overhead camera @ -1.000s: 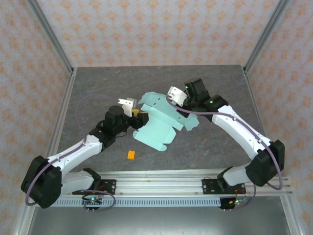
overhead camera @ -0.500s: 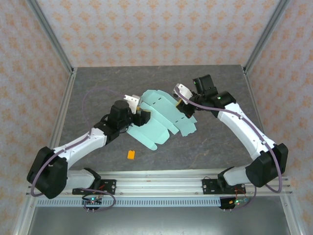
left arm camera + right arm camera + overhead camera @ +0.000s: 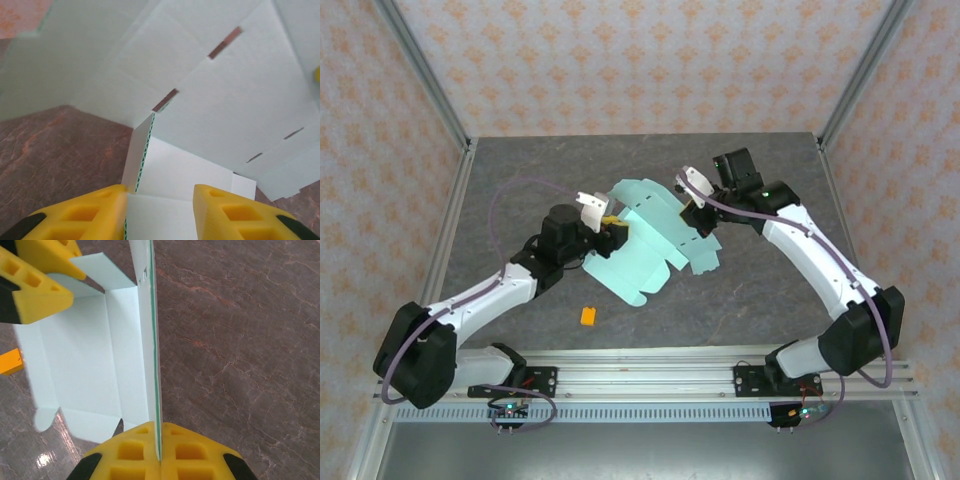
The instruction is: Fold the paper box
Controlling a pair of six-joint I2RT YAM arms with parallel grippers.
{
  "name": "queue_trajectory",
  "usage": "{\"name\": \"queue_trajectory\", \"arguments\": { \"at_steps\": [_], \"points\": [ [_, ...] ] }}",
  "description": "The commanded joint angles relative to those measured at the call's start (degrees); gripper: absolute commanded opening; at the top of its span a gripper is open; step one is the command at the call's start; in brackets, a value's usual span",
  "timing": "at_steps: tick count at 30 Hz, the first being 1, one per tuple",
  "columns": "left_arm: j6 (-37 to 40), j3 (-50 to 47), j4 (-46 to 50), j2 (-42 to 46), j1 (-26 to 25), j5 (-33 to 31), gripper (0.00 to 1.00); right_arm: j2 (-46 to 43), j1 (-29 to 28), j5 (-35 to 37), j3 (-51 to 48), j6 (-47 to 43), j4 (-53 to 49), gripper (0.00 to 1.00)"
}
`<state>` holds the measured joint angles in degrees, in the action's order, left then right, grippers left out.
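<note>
**As the paper box (image 3: pixel 640 255) lies mid-table, both arms are at it**

While the tiny orange block (image 3: pixel 588 316) lies near the front, apart from the card, the left gripper (image 3: pixel 611 228) is at the box's left edge. Its yellow jaws stand partly apart. A raised flap leans on one finger's inner side, and the gap is wider than the card. The box lies in the middle of the grey table (image 3: pixel 770 290), base panel flat and far panel lifted upright. On the right, the right gripper (image 3: pixel 698 220) pinches that upright panel's edge, jaws clamped tight on it.
</note>
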<state>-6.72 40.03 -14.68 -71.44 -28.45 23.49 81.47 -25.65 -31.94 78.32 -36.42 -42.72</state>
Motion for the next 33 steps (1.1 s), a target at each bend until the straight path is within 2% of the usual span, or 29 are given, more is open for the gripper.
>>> {"name": "queue_trajectory", "arguments": {
  "at_steps": [1, 3, 7, 9, 12, 16, 21, 26, 33],
  "points": [
    [3.4, -0.5, -3.3, 1.5, -0.2, 7.1, 0.38, 0.6, 0.0, -2.4, 2.5, 2.3, 0.5, 0.00],
    [4.4, 0.0, -2.5, 1.4, -0.3, 8.2, 0.39, 0.6, 0.1, -3.6, 2.5, 2.5, 0.5, 0.00],
    [5.5, 1.2, 0.1, 1.3, -0.3, 6.4, 0.38, 0.5, 0.0, -4.0, 2.9, 1.9, -0.7, 0.00],
    [5.4, 2.1, 2.7, 1.6, -0.3, 1.6, 0.38, 0.6, 0.0, -3.4, 3.2, 1.4, -1.8, 0.00],
    [5.5, 4.0, 8.4, 2.0, -0.3, -9.3, 0.41, 0.9, 0.0, -3.1, 3.8, 0.9, -3.2, 0.00],
    [8.3, 6.8, 13.9, 1.2, -0.4, -15.4, 0.48, 1.0, 0.1, -4.8, 4.6, 0.6, -4.5, 0.00],
    [11.0, 10.2, 17.9, -1.7, -0.4, -15.2, 0.51, 1.6, 0.0, -6.1, 5.4, 0.6, -5.6, 0.00],
    [11.4, 11.5, 16.8, -3.6, -0.3, -11.0, 0.50, 2.0, 0.0, -6.8, 5.7, 1.2, -5.2, 0.00],
    [9.0, 9.6, 12.4, -3.3, -0.5, -0.6, 0.33, 2.5, 0.0, -4.5, 6.0, 4.6, -3.2, 0.00]
  ]
}}
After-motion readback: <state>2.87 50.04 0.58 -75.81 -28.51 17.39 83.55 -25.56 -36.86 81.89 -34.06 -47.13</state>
